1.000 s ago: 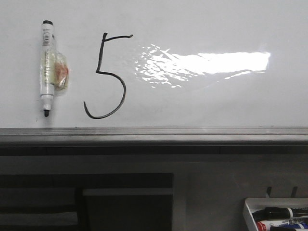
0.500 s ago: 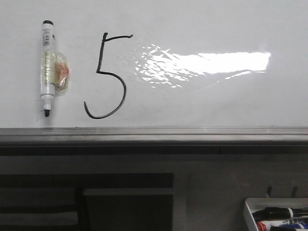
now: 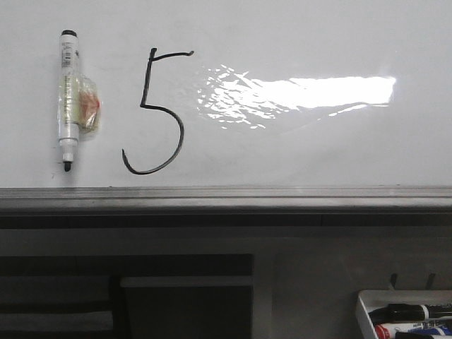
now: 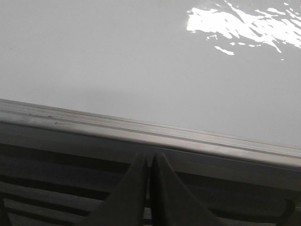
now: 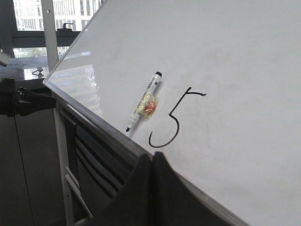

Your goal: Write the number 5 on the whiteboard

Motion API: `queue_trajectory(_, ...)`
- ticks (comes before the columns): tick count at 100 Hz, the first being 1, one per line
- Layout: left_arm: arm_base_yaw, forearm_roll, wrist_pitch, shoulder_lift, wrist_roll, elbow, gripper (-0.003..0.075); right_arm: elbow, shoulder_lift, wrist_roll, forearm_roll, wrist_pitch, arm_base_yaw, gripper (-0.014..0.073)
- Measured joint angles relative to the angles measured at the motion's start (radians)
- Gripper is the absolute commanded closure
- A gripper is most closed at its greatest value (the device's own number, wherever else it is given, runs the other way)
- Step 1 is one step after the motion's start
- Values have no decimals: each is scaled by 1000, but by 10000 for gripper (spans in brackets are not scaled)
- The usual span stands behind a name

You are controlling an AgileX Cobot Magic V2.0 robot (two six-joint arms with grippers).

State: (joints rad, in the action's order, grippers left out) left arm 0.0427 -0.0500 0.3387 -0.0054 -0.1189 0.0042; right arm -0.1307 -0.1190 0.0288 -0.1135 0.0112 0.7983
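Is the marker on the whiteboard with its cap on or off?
Off. The marker hangs on the whiteboard left of the number 5, its bare black tip pointing down toward the ledge.

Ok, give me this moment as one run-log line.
digit: number 5 drawn on whiteboard | marker: stuck on board beside it | left gripper: shut, empty | right gripper: shut, empty

From my feed there's a window with office buildings outside, daylight coming in. Dark grey slatted cabinet panels sit below.
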Motion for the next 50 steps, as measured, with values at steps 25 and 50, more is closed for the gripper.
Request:
queue_trajectory(25,0,0,0,0,0,0,741,0,0,0,0,0,-175,655)
queue_trajectory(50,0,0,0,0,0,0,741,9,0,0,0,-5,-542,655)
